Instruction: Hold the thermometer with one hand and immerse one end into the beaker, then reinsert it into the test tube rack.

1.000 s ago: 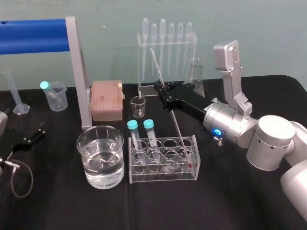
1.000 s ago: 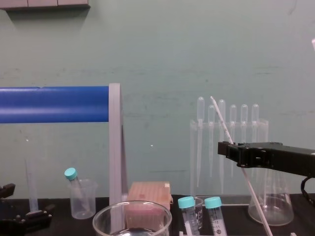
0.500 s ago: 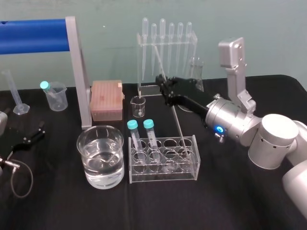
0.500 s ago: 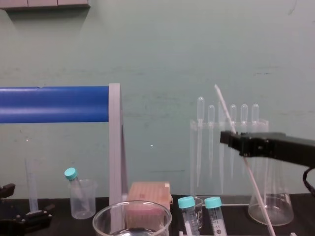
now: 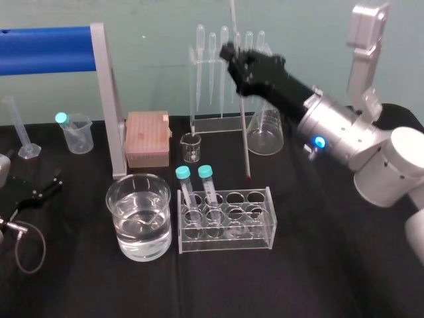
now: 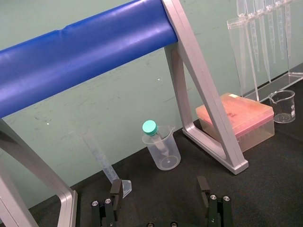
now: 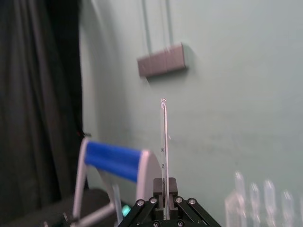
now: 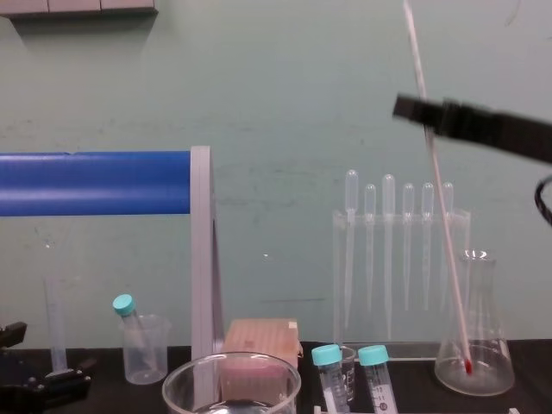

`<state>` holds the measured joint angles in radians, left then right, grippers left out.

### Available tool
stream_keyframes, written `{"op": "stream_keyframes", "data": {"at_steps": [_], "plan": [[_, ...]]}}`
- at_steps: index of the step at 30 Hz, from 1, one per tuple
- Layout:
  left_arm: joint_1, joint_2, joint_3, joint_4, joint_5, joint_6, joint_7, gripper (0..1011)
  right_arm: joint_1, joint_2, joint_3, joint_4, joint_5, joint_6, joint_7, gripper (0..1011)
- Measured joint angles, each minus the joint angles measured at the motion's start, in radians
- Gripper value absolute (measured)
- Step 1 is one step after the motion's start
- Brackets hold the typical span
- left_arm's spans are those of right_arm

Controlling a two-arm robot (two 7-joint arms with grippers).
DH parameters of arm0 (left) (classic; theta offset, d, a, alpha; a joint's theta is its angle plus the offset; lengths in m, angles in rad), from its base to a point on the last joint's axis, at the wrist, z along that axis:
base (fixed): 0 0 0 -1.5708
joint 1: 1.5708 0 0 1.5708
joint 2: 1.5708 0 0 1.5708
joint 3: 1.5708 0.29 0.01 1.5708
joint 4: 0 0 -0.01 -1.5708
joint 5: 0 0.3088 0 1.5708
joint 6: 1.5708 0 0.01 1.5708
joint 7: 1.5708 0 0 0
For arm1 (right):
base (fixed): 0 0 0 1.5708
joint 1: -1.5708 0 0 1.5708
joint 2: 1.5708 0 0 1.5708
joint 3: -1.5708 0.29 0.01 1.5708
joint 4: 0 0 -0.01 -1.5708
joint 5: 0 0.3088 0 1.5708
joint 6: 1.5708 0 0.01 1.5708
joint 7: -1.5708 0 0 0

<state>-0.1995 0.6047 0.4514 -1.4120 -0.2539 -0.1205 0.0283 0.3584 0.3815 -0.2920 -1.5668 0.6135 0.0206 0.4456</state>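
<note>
While poised high over table [image 5: 318,265], right claw [image 5: 237,59] pinching thermometer [image 5: 244,139] near-upright, left claw [image 6: 159,185] spread.

Little legible text, thermometer [image 7: 164,151] scale partly readable

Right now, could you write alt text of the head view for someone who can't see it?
The right claw holds the thermometer nearly upright, red tip down, just above the test tube rack. The water-filled beaker stands left of the rack on the black table, and the left claw rests open at the far left.
</note>
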Motion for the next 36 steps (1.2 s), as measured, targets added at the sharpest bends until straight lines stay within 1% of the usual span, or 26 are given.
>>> {"op": "stream_keyframes", "data": {"at_steps": [4, 7, 8, 9, 10, 13, 14, 16, 17, 19, 22, 23, 25, 27, 30, 32, 36], "plan": [[0.0, 0.0, 0.0, 0.0, 0.0, 0.0, 0.0, 1008, 0.031, -0.011, -0.003, -0.003, 0.034, -0.046, 0.038, 56], [0.0, 0.0, 0.0, 0.0, 0.0, 0.0, 0.0, 1008, 0.048, -0.027, -0.008, 0.014, 0.056, -0.093, 0.074, 56], [0.0, 0.0, 0.0, 0.0, 0.0, 0.0, 0.0, 1008, 0.059, -0.04, -0.012, 0.029, 0.075, -0.123, 0.102, 57], [0.0, 0.0, 0.0, 0.0, 0.0, 0.0, 0.0, 1008, 0.066, -0.047, -0.015, 0.039, 0.085, -0.136, 0.116, 56], [0.0, 0.0, 0.0, 0.0, 0.0, 0.0, 0.0, 1008, 0.078, -0.059, -0.02, 0.055, 0.107, -0.161, 0.146, 56], [0.0, 0.0, 0.0, 0.0, 0.0, 0.0, 0.0, 1008, 0.096, -0.077, -0.03, 0.08, 0.134, -0.187, 0.188, 56], [0.0, 0.0, 0.0, 0.0, 0.0, 0.0, 0.0, 1008, 0.108, -0.087, -0.039, 0.097, 0.152, -0.201, 0.217, 56], [0.0, 0.0, 0.0, 0.0, 0.0, 0.0, 0.0, 1008, 0.12, -0.098, -0.05, 0.114, 0.168, -0.214, 0.245, 56], [0.0, 0.0, 0.0, 0.0, 0.0, 0.0, 0.0, 1008, 0.132, -0.107, -0.062, 0.13, 0.179, -0.222, 0.268, 56], [0.0, 0.0, 0.0, 0.0, 0.0, 0.0, 0.0, 1008, 0.149, -0.119, -0.082, 0.159, 0.192, -0.231, 0.302, 56], [0.0, 0.0, 0.0, 0.0, 0.0, 0.0, 0.0, 1008, 0.165, -0.131, -0.103, 0.185, 0.2, -0.234, 0.327, 56], [0.0, 0.0, 0.0, 0.0, 0.0, 0.0, 0.0, 1008, 0.175, -0.138, -0.118, 0.203, 0.204, -0.236, 0.341, 56], [0.0, 0.0, 0.0, 0.0, 0.0, 0.0, 0.0, 1008, 0.182, -0.144, -0.132, 0.215, 0.205, -0.238, 0.353, 56], [0.0, 0.0, 0.0, 0.0, 0.0, 0.0, 0.0, 1008, 0.192, -0.153, -0.155, 0.236, 0.206, -0.24, 0.369, 56], [0.0, 0.0, 0.0, 0.0, 0.0, 0.0, 0.0, 1008, 0.198, -0.159, -0.174, 0.249, 0.207, -0.24, 0.379, 56], [0.0, 0.0, 0.0, 0.0, 0.0, 0.0, 0.0, 1008, 0.204, -0.165, -0.196, 0.267, 0.211, -0.24, 0.394, 56], [0.0, 0.0, 0.0, 0.0, 0.0, 0.0, 0.0, 1008, 0.213, -0.172, -0.22, 0.294, 0.213, -0.245, 0.414, 56]]}}
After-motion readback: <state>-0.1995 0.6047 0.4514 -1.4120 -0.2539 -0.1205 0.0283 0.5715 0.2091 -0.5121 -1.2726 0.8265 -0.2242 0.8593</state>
